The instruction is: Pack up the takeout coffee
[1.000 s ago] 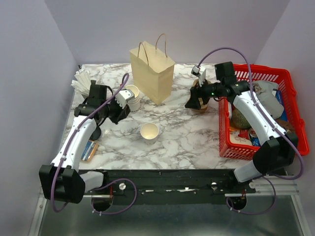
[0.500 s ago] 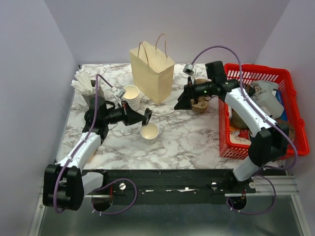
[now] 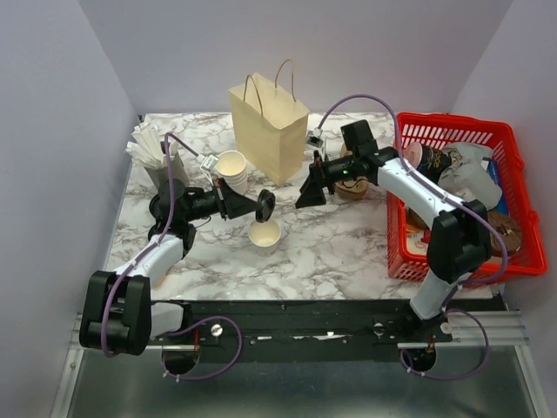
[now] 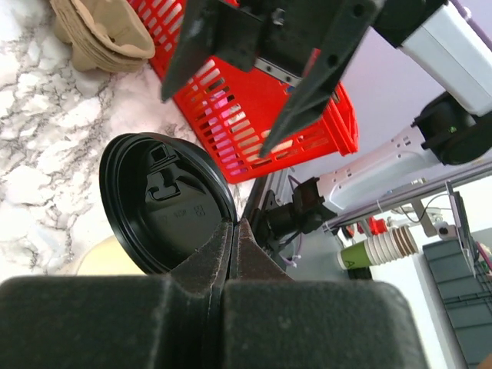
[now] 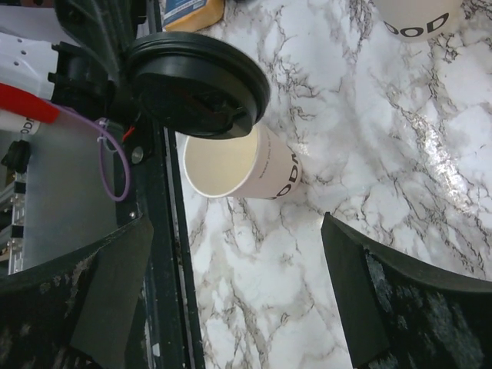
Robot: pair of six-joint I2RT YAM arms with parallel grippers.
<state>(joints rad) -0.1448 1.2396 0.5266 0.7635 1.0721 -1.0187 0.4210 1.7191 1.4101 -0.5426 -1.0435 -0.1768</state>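
No lidded cup shows. A lidless white paper cup [image 3: 265, 233] stands upright on the marble table, also in the right wrist view [image 5: 254, 173]. My left gripper [image 3: 252, 207] is shut on the rim of a round black lid [image 3: 265, 206], holding it tilted just above the cup. The lid [image 4: 165, 204] shows its underside in the left wrist view, pinched at the gripper's tips [image 4: 233, 231]; it also shows in the right wrist view [image 5: 196, 84]. My right gripper [image 3: 306, 193] is open and empty, right of the cup and above the table [image 5: 238, 284]. The paper bag [image 3: 270, 126] stands upright behind.
A stack of lidless white cups [image 3: 233, 170] stands left of the bag. Brown cardboard carriers [image 3: 355, 187] lie beside the red basket [image 3: 452, 122], which holds several items. White paper-wrapped straws in a dark holder [image 3: 150, 148] stand at the far left.
My left gripper has swung right from the table's left side, carrying the black lid to just above the cup. My right gripper has moved left from the carriers toward the cup.
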